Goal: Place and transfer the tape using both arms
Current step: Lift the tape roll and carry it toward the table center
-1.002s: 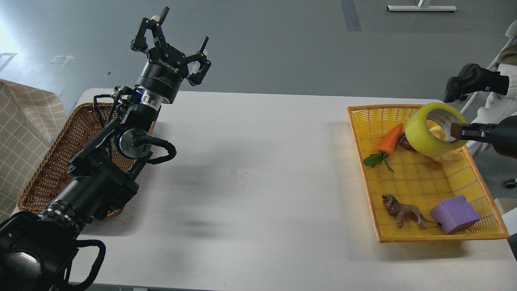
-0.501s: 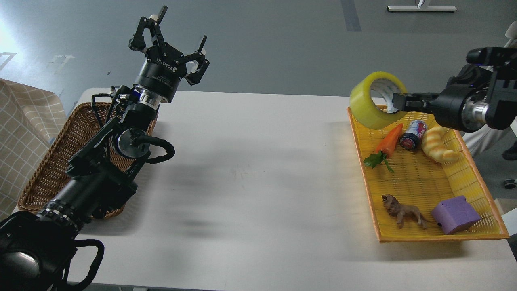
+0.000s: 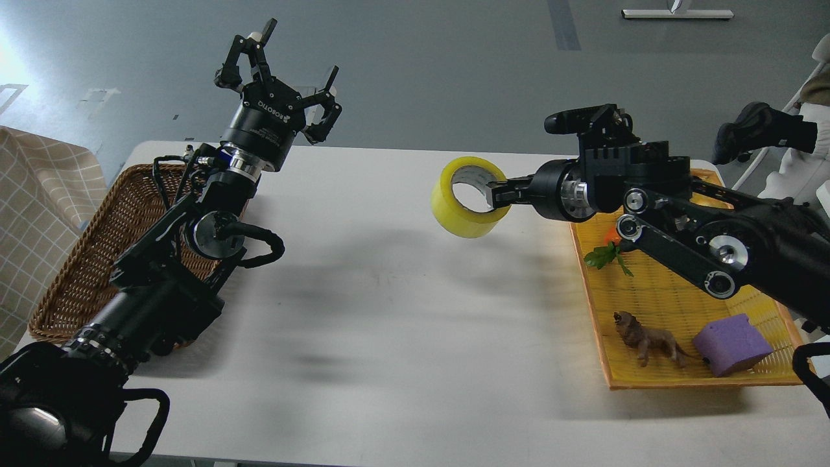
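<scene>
The yellow tape roll (image 3: 462, 209) hangs in the air above the white table (image 3: 389, 311), right of its middle. My right gripper (image 3: 498, 192) is shut on the roll's right wall, one finger inside the grey-white core. My right arm reaches in from the right over the yellow tray (image 3: 674, 305). My left gripper (image 3: 285, 61) is open and empty, held high at the table's far left, pointing up, well left of the tape.
A brown wicker basket (image 3: 84, 259) lies at the left under my left arm. The yellow tray holds a toy lion (image 3: 648, 338), a purple block (image 3: 729, 344) and a carrot's green leaves (image 3: 603, 256). A gloved hand (image 3: 758, 130) shows at the far right.
My right arm has carried the tape from above the yellow tray and leftward over the table. My left gripper has not moved and stays open.
</scene>
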`<state>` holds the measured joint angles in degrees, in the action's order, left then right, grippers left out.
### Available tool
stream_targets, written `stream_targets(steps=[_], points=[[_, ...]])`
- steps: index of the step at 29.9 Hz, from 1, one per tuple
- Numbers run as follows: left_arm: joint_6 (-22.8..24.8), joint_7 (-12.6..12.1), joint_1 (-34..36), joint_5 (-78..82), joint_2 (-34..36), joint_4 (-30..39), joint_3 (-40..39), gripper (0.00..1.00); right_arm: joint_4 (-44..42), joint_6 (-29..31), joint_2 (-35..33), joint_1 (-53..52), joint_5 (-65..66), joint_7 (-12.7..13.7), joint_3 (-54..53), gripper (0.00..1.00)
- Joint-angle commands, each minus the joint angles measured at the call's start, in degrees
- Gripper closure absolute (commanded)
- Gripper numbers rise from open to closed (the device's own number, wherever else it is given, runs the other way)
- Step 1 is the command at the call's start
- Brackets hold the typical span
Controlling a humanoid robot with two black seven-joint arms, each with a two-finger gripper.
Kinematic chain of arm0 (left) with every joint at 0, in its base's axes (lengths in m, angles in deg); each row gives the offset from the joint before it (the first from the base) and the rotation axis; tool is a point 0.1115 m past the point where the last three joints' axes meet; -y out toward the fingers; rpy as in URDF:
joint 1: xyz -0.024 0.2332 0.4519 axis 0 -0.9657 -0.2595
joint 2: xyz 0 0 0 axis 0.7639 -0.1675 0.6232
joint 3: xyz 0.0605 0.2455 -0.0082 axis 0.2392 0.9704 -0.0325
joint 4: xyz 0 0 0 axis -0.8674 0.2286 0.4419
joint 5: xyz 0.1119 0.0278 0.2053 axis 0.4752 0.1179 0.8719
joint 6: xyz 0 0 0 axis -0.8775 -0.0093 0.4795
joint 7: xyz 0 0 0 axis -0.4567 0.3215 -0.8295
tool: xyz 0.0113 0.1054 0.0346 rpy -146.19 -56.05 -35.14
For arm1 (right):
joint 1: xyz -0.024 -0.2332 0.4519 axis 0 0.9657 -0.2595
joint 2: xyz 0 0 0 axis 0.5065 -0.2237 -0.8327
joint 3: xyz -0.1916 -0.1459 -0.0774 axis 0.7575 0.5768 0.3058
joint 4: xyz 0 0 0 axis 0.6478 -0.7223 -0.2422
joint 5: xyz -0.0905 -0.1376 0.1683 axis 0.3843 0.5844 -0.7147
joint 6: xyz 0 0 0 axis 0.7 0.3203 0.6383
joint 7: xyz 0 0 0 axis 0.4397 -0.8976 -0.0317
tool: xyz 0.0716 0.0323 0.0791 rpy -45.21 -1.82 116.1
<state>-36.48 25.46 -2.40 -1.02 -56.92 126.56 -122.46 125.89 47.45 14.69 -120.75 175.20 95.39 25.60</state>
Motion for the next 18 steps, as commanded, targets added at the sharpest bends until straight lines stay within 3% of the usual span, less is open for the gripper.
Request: stream_targets(steps=[1,18], points=[[0.0,0.01,0.0,0.01,0.02,-0.01,-0.1,0.02,-2.59,0.0,4.44,-0.34,-0.12,-0.01,2.81,1.0],[0.0,0.09,0.09,0.01,0.02,0.43,-0.27,0.02,-9.18,0.0,13.23,1.94,0.23,-0.1,5.27,1.0]])
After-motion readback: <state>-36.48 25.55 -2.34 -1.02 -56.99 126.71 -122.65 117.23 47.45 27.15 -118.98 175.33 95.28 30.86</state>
